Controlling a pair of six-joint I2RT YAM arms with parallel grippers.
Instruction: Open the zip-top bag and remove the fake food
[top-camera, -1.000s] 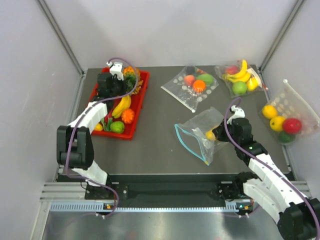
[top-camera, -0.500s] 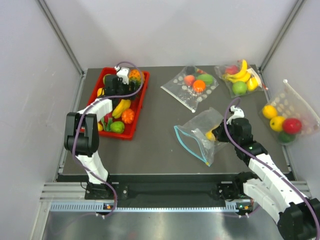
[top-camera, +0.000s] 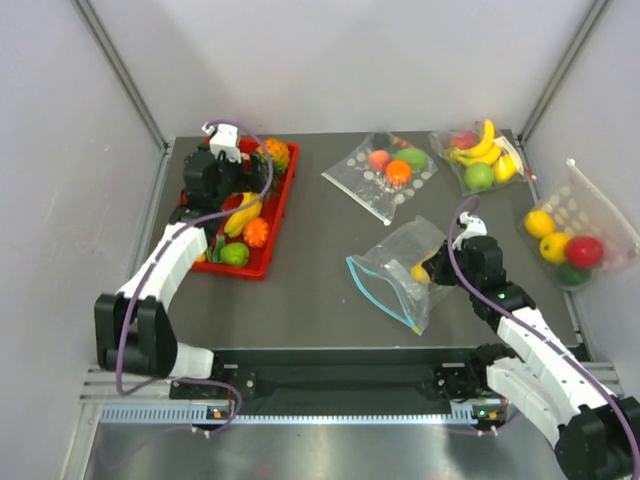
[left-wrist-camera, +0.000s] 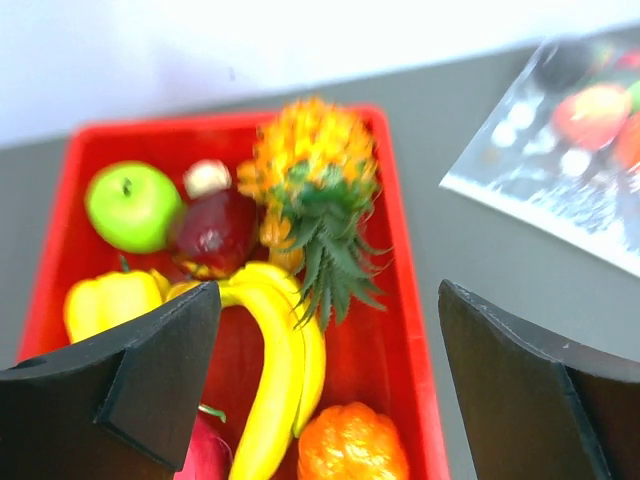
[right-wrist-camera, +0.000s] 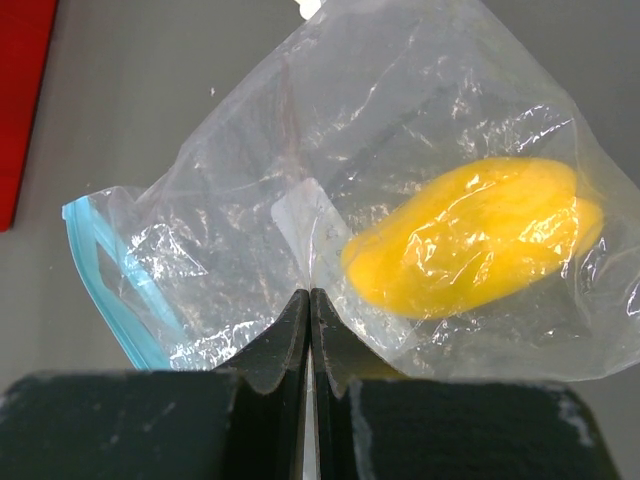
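The clear zip-top bag (top-camera: 395, 268) (right-wrist-camera: 300, 170) lies at centre right, its teal zip strip (right-wrist-camera: 110, 265) towards the left. My right gripper (top-camera: 440, 268) (right-wrist-camera: 309, 300) is shut on a fold of its plastic. A yellow fruit (top-camera: 422, 270) (right-wrist-camera: 470, 240) of the fake food sits inside the bag. The orange-yellow pineapple (top-camera: 272, 152) (left-wrist-camera: 310, 160) lies at the far end of the red tray (top-camera: 285, 195) (left-wrist-camera: 405, 250), with a round orange fruit (top-camera: 256, 232) (left-wrist-camera: 350, 455) nearer. My left gripper (top-camera: 222, 180) (left-wrist-camera: 330, 400) hangs open over the tray, holding nothing.
The tray also holds bananas (left-wrist-camera: 285, 370), a green apple (left-wrist-camera: 132, 205) and a yellow pepper (left-wrist-camera: 110, 300). A dotted bag of fruit (top-camera: 385, 170) (left-wrist-camera: 570, 150), a bag with bananas (top-camera: 480, 155) and another fruit bag (top-camera: 570, 235) lie along the back and right.
My left gripper has opened and risen a little over the far end of the tray. The right gripper stays shut on the bag.
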